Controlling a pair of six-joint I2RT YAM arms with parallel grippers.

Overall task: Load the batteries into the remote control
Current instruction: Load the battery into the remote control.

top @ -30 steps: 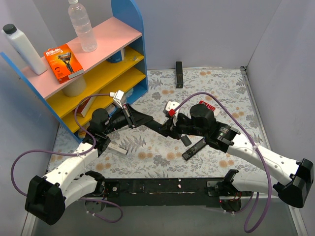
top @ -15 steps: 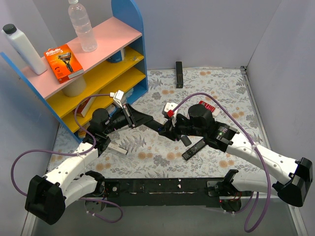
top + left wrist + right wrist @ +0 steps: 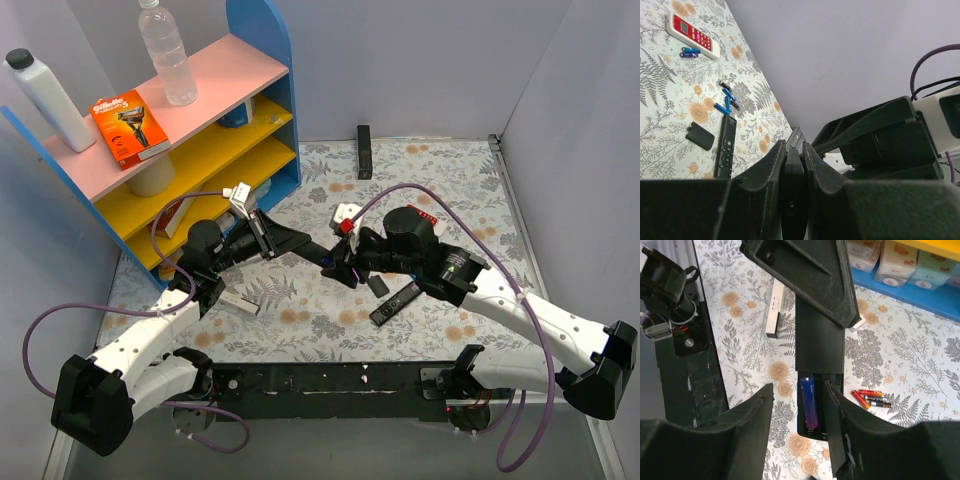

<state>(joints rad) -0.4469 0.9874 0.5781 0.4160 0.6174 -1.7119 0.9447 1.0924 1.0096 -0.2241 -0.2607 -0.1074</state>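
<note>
My left gripper (image 3: pixel 303 245) is shut on the black remote control (image 3: pixel 819 340) and holds it in the air over the middle of the table. Its edge shows between the fingers in the left wrist view (image 3: pixel 793 190). The battery bay at its free end is open, and one blue battery (image 3: pixel 809 402) lies in the left slot. My right gripper (image 3: pixel 799 390) is open, with a finger on each side of that bay. Several loose blue batteries (image 3: pixel 726 102) lie on the table, and two more (image 3: pixel 689 52) lie by the red-and-white remote (image 3: pixel 692 35).
A second black remote (image 3: pixel 397 302) lies face up beside a black battery cover (image 3: pixel 378 285). Red and orange cells (image 3: pixel 870 397) and a white remote (image 3: pixel 774 315) lie on the table. Another black remote (image 3: pixel 364 150) lies at the back. The shelf unit (image 3: pixel 230 130) stands at the left.
My right arm has shifted slightly back and forth over the remote's open end. My left arm and the held remote have stayed put.
</note>
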